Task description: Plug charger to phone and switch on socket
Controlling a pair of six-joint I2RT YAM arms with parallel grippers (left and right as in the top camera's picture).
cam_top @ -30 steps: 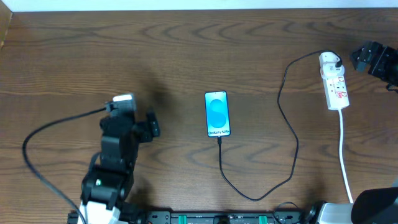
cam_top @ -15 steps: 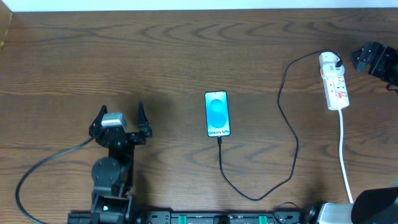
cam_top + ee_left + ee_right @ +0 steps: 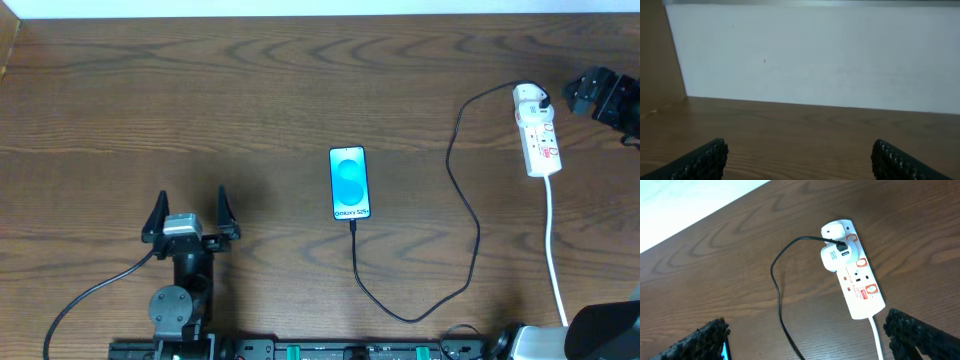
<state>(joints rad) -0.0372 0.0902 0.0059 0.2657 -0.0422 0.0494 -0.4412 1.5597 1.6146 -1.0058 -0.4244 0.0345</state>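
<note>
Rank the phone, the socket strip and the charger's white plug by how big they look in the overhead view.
1. The socket strip and the phone: too alike to rank; the strip looks slightly longer, the phone slightly wider.
2. The charger's white plug: clearly smallest.

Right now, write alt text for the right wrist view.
A white socket strip lies on a wooden table, the charger plugged into it, its black cable looping toward the camera. The right gripper, open, frames the bottom corners.
</note>
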